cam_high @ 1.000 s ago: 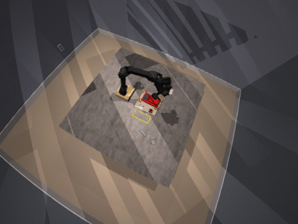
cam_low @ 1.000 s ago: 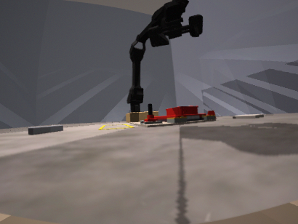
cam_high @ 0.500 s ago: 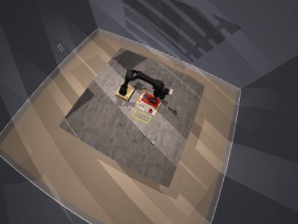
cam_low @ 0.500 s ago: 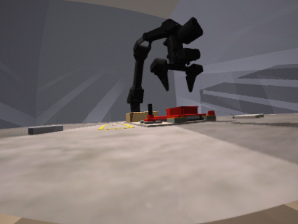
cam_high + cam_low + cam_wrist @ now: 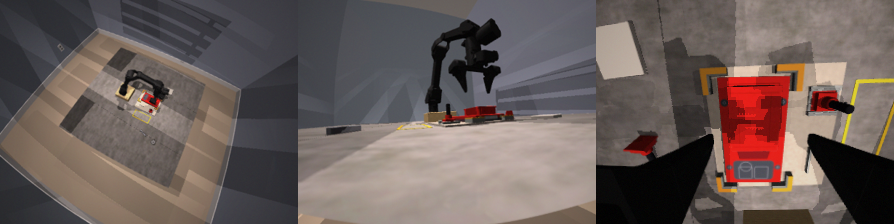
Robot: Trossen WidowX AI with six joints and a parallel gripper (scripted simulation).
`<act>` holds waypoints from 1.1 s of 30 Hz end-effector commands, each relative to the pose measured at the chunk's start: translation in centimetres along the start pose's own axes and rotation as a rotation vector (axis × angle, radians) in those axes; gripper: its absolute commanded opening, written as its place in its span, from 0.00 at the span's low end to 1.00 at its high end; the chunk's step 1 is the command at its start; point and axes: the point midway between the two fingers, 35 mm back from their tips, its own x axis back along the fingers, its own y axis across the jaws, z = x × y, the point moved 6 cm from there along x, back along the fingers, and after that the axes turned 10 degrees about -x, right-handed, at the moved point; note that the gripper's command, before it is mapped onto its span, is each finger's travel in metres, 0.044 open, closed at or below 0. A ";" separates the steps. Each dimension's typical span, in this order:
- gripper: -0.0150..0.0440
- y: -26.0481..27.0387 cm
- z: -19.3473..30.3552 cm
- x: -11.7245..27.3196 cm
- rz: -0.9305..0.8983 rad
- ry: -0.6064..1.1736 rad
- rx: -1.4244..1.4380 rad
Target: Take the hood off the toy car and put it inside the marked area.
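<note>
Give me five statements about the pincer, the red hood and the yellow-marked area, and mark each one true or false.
1. The pincer is open and holds nothing. True.
2. The pincer hangs above the red hood, not touching it. True.
3. The hood already lies inside the yellow-marked area. False: it is on the toy car, and no hood lies inside the yellow outline.
4. In the wrist view, the hood shows between the two fingers. True.
5. The pincer is shut on the black-handled red part. False: that part sits apart, beside the car.

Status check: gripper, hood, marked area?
Gripper open, empty, above car. Red hood on toy car, untouched. Yellow marked area beside it, nothing inside.
</note>
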 end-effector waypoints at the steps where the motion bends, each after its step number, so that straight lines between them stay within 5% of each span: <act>1: 1.00 0.0 0.0 -0.4 -0.003 0.003 0.006; 33: 1.00 0.1 0.1 -2.7 -0.003 0.004 0.006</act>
